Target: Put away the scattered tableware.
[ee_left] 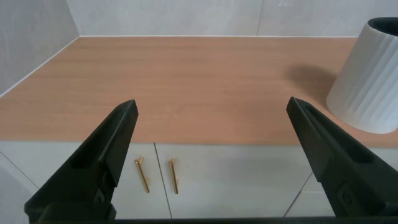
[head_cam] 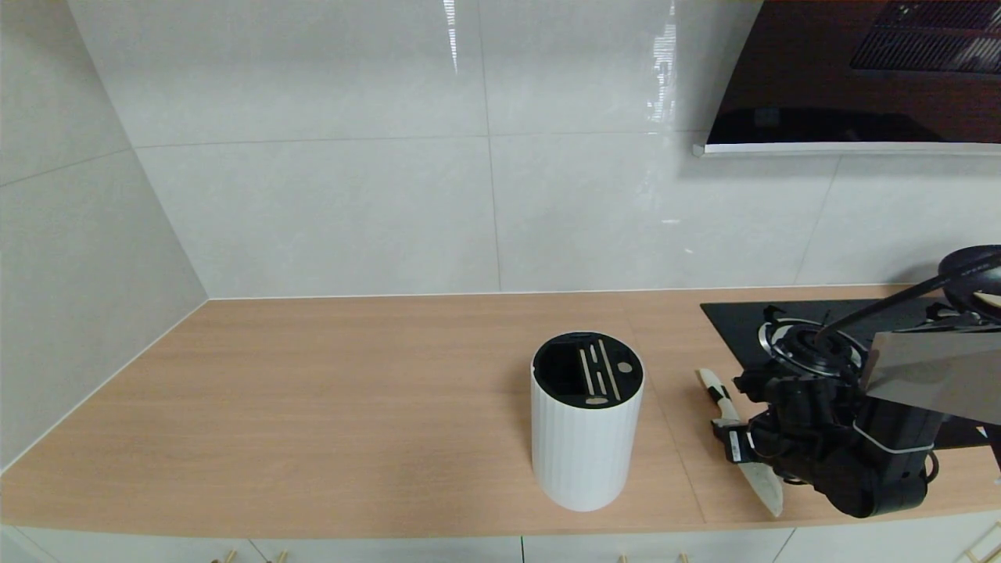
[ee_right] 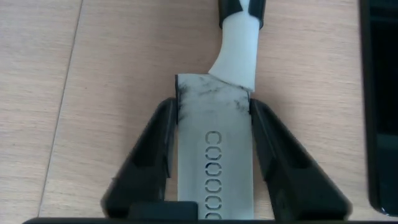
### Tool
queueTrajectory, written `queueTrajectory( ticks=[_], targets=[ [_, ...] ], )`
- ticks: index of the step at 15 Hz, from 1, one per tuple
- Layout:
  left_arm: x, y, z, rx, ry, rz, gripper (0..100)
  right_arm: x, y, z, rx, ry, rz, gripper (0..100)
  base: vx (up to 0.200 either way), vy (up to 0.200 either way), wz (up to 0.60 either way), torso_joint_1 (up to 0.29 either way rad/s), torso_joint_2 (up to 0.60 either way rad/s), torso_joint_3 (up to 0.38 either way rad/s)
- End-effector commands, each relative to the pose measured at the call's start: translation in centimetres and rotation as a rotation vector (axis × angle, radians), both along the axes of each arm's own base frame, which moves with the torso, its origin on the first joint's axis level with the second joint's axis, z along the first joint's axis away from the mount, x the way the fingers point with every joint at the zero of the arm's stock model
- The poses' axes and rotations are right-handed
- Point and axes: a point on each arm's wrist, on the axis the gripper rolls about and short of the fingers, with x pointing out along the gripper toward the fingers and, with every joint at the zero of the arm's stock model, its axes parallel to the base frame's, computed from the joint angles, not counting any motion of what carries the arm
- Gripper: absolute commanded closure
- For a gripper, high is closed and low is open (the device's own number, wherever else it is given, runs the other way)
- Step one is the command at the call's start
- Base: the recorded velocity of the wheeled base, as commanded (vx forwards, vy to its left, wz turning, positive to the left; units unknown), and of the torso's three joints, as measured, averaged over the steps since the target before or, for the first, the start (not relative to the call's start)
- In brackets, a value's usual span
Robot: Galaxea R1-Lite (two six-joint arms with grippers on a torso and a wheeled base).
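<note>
Right gripper [ee_right: 212,112] clamped on white knife [ee_right: 214,149], one finger against each blade edge; handle juts past the fingertips. Knife flat on counter [head_cam: 352,391]. Left gripper [ee_left: 211,115] spread wide, white holder [ee_left: 367,74] just beyond one fingertip.

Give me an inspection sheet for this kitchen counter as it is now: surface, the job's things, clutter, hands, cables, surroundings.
Surface: wooden countertop, no spills seen.
Job's things: white ribbed holder stands upright, with a slotted black top; knife lies flat on the counter to the holder's right, next to the stove.
Clutter: nothing seen.
Hands: right hand straddles the knife blade and is closed against both its edges; left hand is open and empty, in front of the counter.
Cables: black cable on the right arm, near the gripper.
Surroundings: stove on the right, range hood above, tiled wall behind, gold cabinet handles below.
</note>
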Motion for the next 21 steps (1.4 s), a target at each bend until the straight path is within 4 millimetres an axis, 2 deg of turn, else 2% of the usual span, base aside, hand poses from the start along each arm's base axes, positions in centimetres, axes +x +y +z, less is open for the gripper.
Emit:
queueTrajectory(
  ticks=[1, 4, 6, 9, 10, 12, 13, 15, 16, 17, 18, 19, 21],
  targets=[
    [0.0, 0.0, 0.0, 0.0, 0.0, -0.001, 0, -0.1, 0.0, 0.0, 0.002, 0.0, -0.001, 100, 0.0, 0.0, 0.0, 0.0, 0.0, 0.0],
    [0.0, 0.0, 0.0, 0.006, 0.0, -0.001, 0, 0.1, 0.0, 1.0, 0.023, -0.071, -0.015, 100, 0.0, 0.0, 0.0, 0.0, 0.0, 0.0],
    [0.0, 0.0, 0.0, 0.004, 0.0, -0.001, 0, 0.0, 0.1, 3.1, 0.011, -0.134, -0.037, 100, 0.0, 0.0, 0.0, 0.0, 0.0, 0.0],
    [0.0, 0.0, 0.0, 0.014, 0.0, -0.004, 0, -1.8, 0.0, 10.4, 0.032, -0.298, -0.038, 100, 0.0, 0.0, 0.0, 0.0, 0.0, 0.0],
    [-0.1, -0.1, 0.7, 0.037, -0.014, -0.026, 0, -2.7, 0.6, 13.5, 0.045, -0.365, -0.018, 100, 0.0, 0.0, 0.0, 0.0, 0.0, 0.0],
    [-0.5, -0.3, 6.2, 0.04, -0.051, -0.127, 0, -4.2, 1.8, 19.5, 0.07, -0.465, 0.025, 100, 0.0, 0.0, 0.0, 0.0, 0.0, 0.0],
    [-0.1, -0.4, 8.5, 0.039, -0.03, -0.175, 0, -4.9, 2.7, 21.8, 0.084, -0.491, 0.056, 100, 0.0, 0.0, 0.0, 0.0, 0.0, 0.0],
    [1.7, -0.7, 13.6, 0.036, -0.019, -0.338, 0, -7.4, 5.6, 26.1, 0.127, -0.552, 0.159, 100, 0.0, 0.0, 0.0, 0.0, 0.0, 0.0],
    [2.3, -0.8, 14.7, 0.026, -0.013, -0.378, 0, -8.1, 6.2, 26.7, 0.137, -0.56, 0.184, 100, 0.0, 0.0, 0.0, 0.0, 0.0, 0.0],
    [4.3, -1.2, 17.4, -0.032, 0.021, -0.528, 0, -10.2, 8.0, 28.1, 0.165, -0.568, 0.263, 100, 0.0, 0.0, 0.0, 0.0, 0.0, 0.0],
    [5.5, -1.4, 18.2, -0.082, 0.062, -0.639, 0, -11.5, 8.9, 28.1, 0.173, -0.549, 0.3, 100, 0.0, 0.0, 0.0, 0.0, 0.0, 0.0],
    [6.9, -1.7, 18.3, -0.14, 0.127, -0.745, 0, -13.1, 10.0, 27.9, 0.168, -0.538, 0.315, 100, 0.0, 0.0, 0.0, 0.0, 0.0, 0.0],
    [9.8, -2.5, 18.1, -0.195, 0.221, -0.84, 0, -14.8, 12.1, 27.9, 0.169, -0.535, 0.349, 100, 0.0, 0.0, 0.0, 0.0, 0.0, 0.0]
  ],
)
